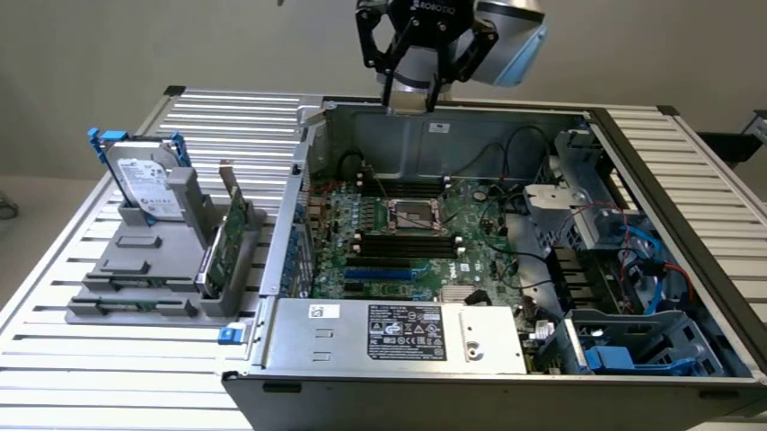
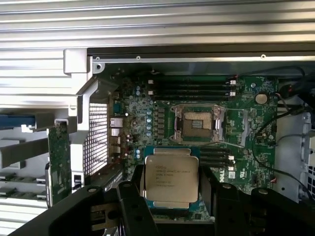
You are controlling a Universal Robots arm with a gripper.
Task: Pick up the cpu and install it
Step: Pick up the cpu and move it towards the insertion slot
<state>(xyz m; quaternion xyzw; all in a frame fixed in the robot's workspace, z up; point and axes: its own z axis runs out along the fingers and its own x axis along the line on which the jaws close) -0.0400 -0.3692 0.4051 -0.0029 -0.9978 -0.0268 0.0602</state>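
Wrist view: the cpu (image 2: 170, 177) is seen clamped between the two black fingers (image 2: 132, 196) of the gripper (image 2: 170, 194), with its silvery, printed top turned toward the camera.
Gripper state: closed on the cpu, with one finger pressed against each of two opposite edges.
Cpu location: held in the gripper and lifted clear of the motherboard (image 2: 246, 113); contact is made with the fingers alone.
Socket (image 2: 198, 123): noted beneath the gripper and well apart from the chip; its contact field is exposed within a metal frame.
Exterior view: the gripper (image 1: 410, 90) is recorded near the top of the far wall of the computer case (image 1: 480, 139); the socket (image 1: 415, 215) lies down inside the case, below the gripper.
Hard drive (image 1: 150, 189): stood upright in a grey holder (image 1: 144, 269), outside the case and well away from the gripper, toward the exterior view's left.
Green card (image 1: 228, 238): stood on edge in the same holder, between the hard drive and the case.
Support: case and holder are both set on a slatted table (image 1: 72, 359).
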